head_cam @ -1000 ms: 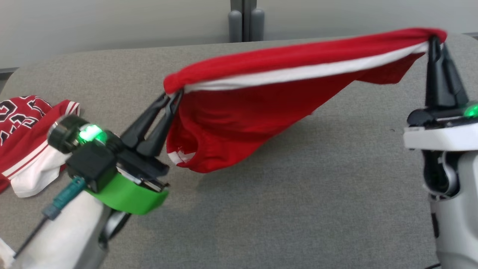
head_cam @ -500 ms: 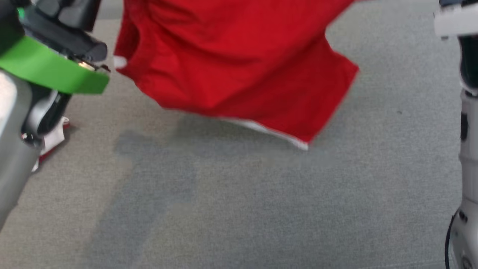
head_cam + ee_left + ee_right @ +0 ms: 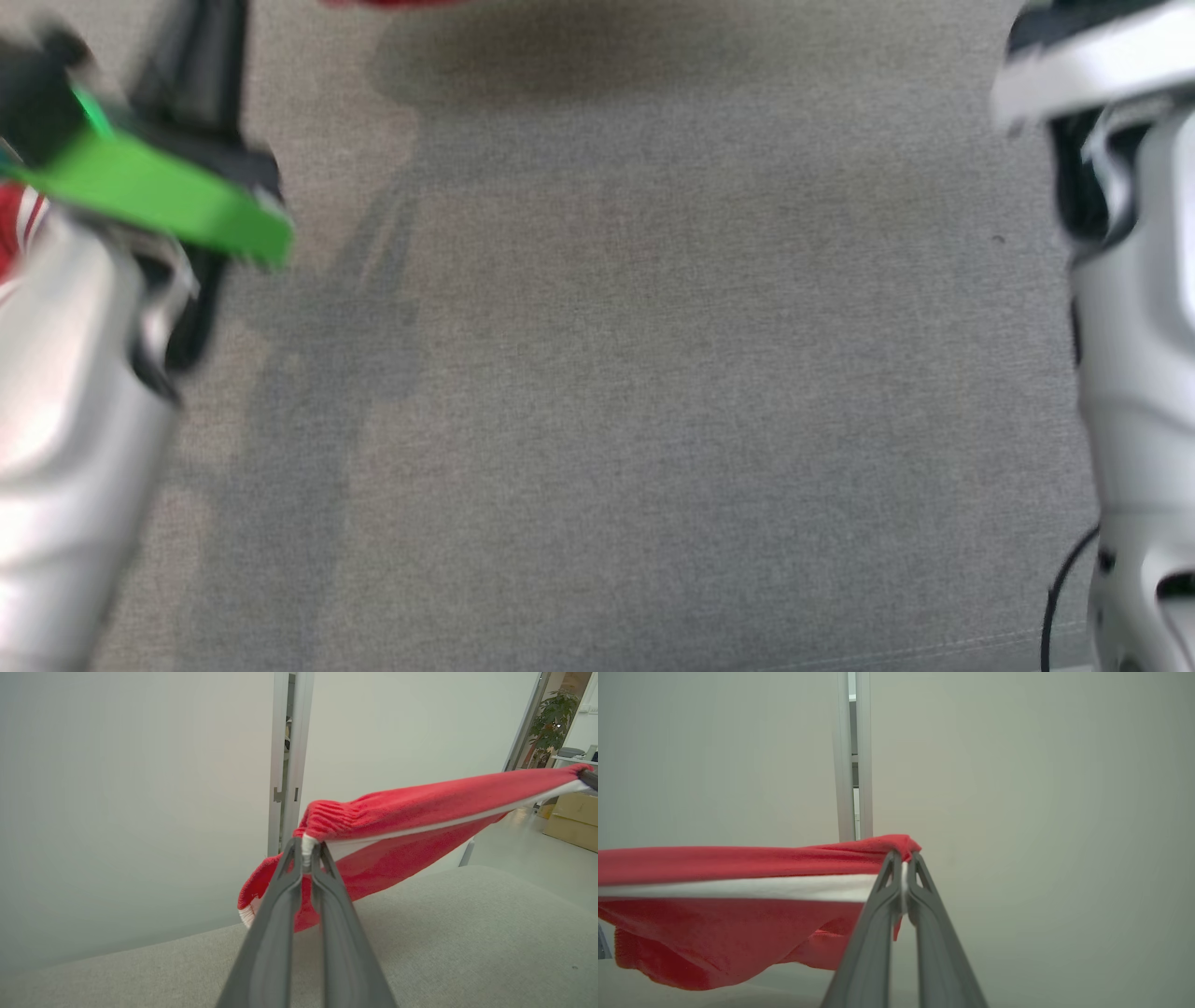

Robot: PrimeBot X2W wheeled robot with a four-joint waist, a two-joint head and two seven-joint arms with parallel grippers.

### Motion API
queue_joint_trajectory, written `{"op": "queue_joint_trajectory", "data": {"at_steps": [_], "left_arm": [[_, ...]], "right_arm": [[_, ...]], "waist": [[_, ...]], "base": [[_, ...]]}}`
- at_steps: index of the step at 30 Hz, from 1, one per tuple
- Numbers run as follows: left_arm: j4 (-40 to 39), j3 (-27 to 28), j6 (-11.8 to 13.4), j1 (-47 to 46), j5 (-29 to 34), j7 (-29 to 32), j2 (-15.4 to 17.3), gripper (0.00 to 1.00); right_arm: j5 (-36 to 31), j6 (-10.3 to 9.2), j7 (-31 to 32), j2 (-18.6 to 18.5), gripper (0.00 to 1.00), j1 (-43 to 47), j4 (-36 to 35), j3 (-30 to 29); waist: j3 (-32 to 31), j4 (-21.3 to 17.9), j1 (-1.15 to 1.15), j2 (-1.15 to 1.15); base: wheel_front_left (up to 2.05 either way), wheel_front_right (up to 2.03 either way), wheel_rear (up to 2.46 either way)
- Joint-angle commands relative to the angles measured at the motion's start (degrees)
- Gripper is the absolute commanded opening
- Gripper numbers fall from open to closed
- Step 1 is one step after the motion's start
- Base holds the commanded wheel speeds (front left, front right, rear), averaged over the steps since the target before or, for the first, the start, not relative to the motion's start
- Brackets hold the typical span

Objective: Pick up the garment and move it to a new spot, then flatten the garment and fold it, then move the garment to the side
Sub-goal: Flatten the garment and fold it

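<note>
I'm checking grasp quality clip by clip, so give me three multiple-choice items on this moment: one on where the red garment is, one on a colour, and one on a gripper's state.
1. Where is the garment?
A. Flat on a table.
B. Stretched between the left gripper and the right gripper.
C. Draped over a chair.

2. What colour is the band along its held edge?
A. White.
B. Blue.
C. Black.

3. What state is the left gripper in?
A. Wide open.
B. Shut on the garment.
C. Shut on nothing.

Answers:
1 B: each wrist view shows a gripper pinching one end of the taut edge.
2 A: a white strip runs just under the red edge.
3 B: gathered cloth is clamped at its tip.
</note>
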Motion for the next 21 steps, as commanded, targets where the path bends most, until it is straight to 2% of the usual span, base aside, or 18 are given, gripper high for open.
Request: {"op": "queue_joint_trajectory", "data": {"at_steps": [1, 7, 11, 14, 18, 21], "left_arm": [[1.21, 0.88, 0.33, 5.45, -1.44, -0.19, -0.04, 0.00], [3.31, -0.43, 0.40, 24.03, 0.29, -0.20, -4.62, 0.00], [3.58, -1.41, 0.39, 32.33, 2.60, -0.20, -7.52, 0.00], [3.15, 0.26, 0.39, 37.74, 3.17, -0.21, -9.69, 0.00], [1.25, 1.79, 0.40, 42.81, 5.00, -0.21, -10.80, 0.00], [-1.17, 1.39, 0.40, 45.30, 6.79, -0.21, -10.20, 0.00]], "right_arm": [[0.88, -0.47, -0.64, -0.65, 0.00, 4.04, 0.93, -0.59], [3.53, -0.47, -1.39, 0.21, 0.00, 21.32, 4.14, -0.10], [5.56, -0.46, -1.34, 1.27, 0.00, 31.87, 1.94, -2.09], [6.97, -0.45, -1.36, 2.29, 0.00, 39.04, -0.53, -3.90], [8.74, -0.46, -1.35, 3.03, 0.00, 46.76, -4.17, -5.31], [9.66, -0.46, -1.35, 3.11, 0.00, 50.59, -7.40, -5.95]], "waist": [[-1.92, -0.84, 0.00, 0.00], [-5.01, -1.15, 0.00, 0.00], [-7.14, -0.46, 0.00, 0.00], [-8.81, 0.16, 0.00, 0.00], [-9.93, 0.77, 0.00, 0.00], [-10.11, 1.24, 0.00, 0.00]], "base": [[0.00, 0.00, 0.00], [0.00, 0.00, 0.00], [0.00, 0.00, 0.00], [0.00, 0.00, 0.00], [0.00, 0.00, 0.00], [0.00, 0.00, 0.00]]}}
